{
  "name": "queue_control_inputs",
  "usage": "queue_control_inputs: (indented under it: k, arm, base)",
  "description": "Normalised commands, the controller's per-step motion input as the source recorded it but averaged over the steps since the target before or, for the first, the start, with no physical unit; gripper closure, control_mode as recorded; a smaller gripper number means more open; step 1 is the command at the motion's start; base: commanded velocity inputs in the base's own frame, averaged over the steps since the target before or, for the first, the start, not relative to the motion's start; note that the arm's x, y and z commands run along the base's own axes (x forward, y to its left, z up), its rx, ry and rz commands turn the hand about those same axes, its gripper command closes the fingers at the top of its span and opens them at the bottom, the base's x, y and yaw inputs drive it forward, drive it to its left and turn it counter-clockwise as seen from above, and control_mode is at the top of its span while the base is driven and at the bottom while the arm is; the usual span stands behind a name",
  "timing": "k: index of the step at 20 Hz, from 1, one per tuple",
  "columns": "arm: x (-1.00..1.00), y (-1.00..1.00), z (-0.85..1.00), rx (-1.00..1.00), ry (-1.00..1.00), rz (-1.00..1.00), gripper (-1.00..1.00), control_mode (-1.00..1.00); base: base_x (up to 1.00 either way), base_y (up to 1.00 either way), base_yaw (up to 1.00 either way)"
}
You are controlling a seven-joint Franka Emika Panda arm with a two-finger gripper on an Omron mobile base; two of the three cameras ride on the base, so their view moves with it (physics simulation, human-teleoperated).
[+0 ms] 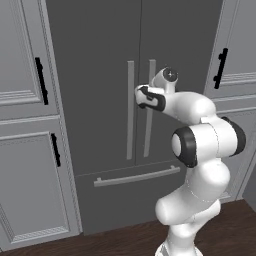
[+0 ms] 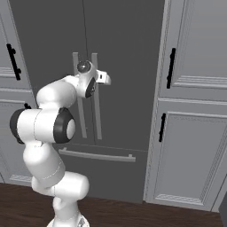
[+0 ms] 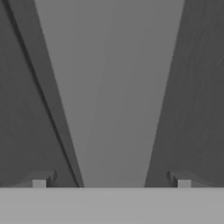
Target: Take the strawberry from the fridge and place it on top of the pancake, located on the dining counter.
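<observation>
**End effector lined up on a fridge handle, doors shut**

The fridge (image 1: 100,75) is seen with both top doors closed. The bottom drawer (image 1: 135,200) is closed too. The strawberry is not seen; it is judged to be inside the fridge, behind the doors. The pancake and the dining counter are somewhere else in the kitchen.

The end effector (image 3: 111,183) is held right up at the right door handle (image 1: 149,130). In the hand view the handle (image 3: 113,87) is seen as a wide pale bar running between the two fingertips (image 3: 39,183). The fingertips are spread wide, one on each side of the bar. The bar is not squeezed yet. The left door handle (image 1: 130,110) is just beside it.

This step is judged to be the very start of the task: the door has to be opened first.

Some things could go wrong from here:

- If the fingers are closed before the bar is deep enough between them, only the edge could be pinched. Then the grip could slip off when the door is pulled.
- The two handles are very close together. If the end effector is moved sideways, the other handle could be bumped.
- If the door is pulled straight back and not in a curve, the grip could be twisted and lost.
- If the door is opened only a little, the way to the shelves could be blocked.
</observation>
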Motion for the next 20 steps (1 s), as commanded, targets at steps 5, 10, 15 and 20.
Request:
queue_control_inputs:
  k: [5,10,15,20]
  arm:
    - [0.54,0.0,-0.13,0.0,-0.04,0.0,1.0,-1.0]
    - [0.52,0.0,-0.1,0.0,0.03,0.0,1.0,-1.0]
    - [-0.41,-0.13,-0.03,0.01,0.09,0.0,1.0,-1.0]
    - [-1.0,-0.69,0.0,0.09,-0.01,0.0,1.0,-1.0]
  base:
    - [0.0,0.0,0.0]
    - [0.0,0.0,0.0]
    - [0.0,0.0,0.0]
    - [0.0,0.0,0.0]
